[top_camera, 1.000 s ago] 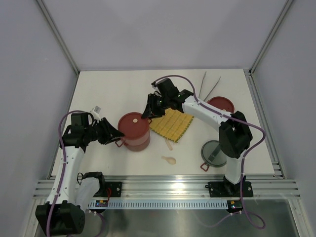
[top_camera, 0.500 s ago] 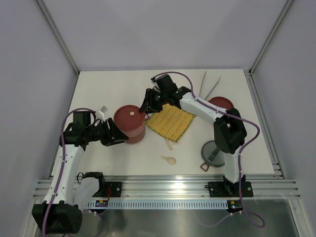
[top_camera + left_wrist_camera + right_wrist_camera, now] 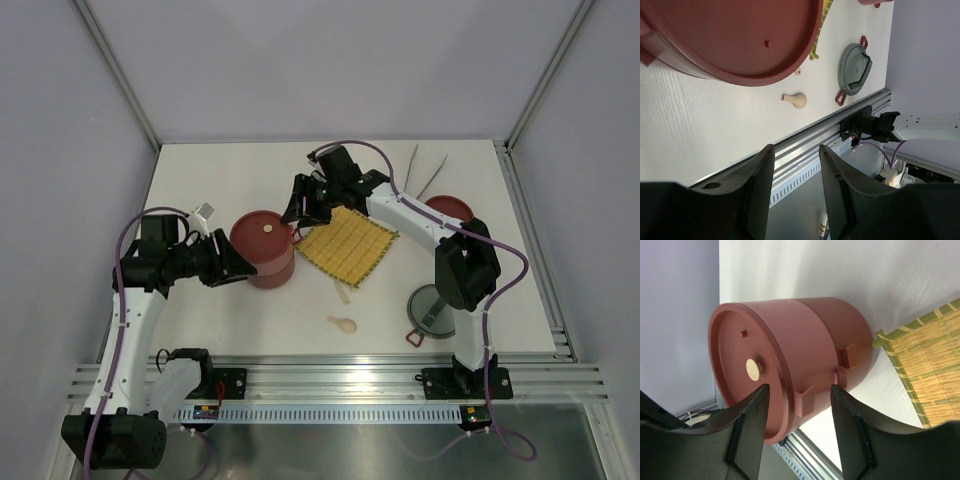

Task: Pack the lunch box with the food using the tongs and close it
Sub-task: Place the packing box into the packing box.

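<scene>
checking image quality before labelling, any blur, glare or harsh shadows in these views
Top external: even light, sharp, only faint shadows by the lunch box. Left wrist: box looms close and stretched, left fingers dark and soft. Right wrist: box crisp with no glare, right fingers dark silhouettes.

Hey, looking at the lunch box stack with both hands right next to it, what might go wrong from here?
1. The open left hand and right hand flank the lunch box closely. Its red top lid is still on, but a bump may shift a tier.
2. The cream spoon and yellow mat lie between stack and the separate grey lid; carrying the stack across may snag them.
</scene>
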Available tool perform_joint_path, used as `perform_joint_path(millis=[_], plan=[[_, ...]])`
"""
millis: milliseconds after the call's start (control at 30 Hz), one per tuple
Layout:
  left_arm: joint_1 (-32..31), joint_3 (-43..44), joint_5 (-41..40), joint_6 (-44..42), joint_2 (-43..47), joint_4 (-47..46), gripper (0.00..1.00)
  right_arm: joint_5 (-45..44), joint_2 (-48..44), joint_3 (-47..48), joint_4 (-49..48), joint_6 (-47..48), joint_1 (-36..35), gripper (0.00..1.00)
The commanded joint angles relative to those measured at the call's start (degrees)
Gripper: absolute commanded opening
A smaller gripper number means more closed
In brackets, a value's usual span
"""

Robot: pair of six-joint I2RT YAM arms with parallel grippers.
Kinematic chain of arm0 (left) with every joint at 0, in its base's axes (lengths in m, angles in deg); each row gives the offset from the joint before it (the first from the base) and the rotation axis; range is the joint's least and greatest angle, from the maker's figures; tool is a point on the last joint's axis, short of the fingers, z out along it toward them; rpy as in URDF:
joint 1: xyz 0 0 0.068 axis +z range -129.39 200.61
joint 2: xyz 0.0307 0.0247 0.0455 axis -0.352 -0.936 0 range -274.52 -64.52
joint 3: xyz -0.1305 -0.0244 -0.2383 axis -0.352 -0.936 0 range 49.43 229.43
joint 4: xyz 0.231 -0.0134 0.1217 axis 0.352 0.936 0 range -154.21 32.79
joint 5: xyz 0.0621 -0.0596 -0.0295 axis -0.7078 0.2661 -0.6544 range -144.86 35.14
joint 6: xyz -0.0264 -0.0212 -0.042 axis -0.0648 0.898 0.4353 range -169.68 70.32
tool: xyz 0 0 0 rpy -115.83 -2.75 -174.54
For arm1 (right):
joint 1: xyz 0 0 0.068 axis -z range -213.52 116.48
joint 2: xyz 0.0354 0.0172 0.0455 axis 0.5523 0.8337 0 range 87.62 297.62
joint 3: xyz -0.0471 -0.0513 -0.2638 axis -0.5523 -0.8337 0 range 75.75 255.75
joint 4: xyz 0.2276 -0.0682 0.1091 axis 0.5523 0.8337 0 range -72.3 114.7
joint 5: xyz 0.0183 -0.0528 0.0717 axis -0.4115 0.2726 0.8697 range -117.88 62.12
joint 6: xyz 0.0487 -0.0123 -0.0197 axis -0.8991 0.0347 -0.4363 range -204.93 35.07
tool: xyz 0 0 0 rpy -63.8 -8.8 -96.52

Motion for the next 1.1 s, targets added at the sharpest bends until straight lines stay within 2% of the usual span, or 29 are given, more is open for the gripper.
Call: perform_joint_path(millis=[0, 100, 267, 500, 600, 733, 867, 900, 1000, 1067], plan=[[-0.1, 5.2, -1.2, -1.6, -0.3, -0.2, 0.43, 0.2, -3.4, 4.6, 1.9, 2.6, 0.5, 0.62], [-0.1, 7.5, -1.4, -1.5, -0.6, -1.2, 0.42, -1.7, -5.1, 5.5, 3.7, 4.1, 1.1, 0.71], [-0.1, 12.7, -4.2, -0.8, -1.7, -4.1, 0.43, -6.3, -9.4, 3.4, 5.8, 5.4, 3.6, 0.77], [-0.1, 16.3, -7.3, 5.3, -6.0, -16.4, 0.45, -15.0, -24.2, -10.0, 7.6, 6.2, 16.3, 0.84], [-0.1, 18.8, -9.9, 5.1, -10.3, -14.9, 0.45, -19.2, -28.6, -15.7, 11.0, 8.1, 23.1, 0.84], [-0.1, 20.3, -18.6, 4.7, -14.1, -12.2, 0.48, -27.0, -33.1, -22.4, 15.7, 9.7, 30.4, 0.86], [0.8, 18.8, -21.4, 5.4, -15.2, -12.3, 0.5, -25.7, -35.3, -28.7, 15.1, 8.4, 36.9, 0.86], [1.3, 18.4, -21.6, 5.6, -15.5, -12.4, 0.5, -25.0, -35.2, -29.6, 14.6, 7.7, 40.6, 0.86], [4.0, 17.6, -21.0, 5.8, -16.3, -12.4, 0.6, -22.6, -33.7, -31.1, 13.4, 6.9, 43.0, 0.86], [5.7, 16.3, -21.3, 5.9, -17.5, -13.0, 0.62, -24.7, -31.6, -30.5, 13.5, 6.9, 43.1, 0.85]])
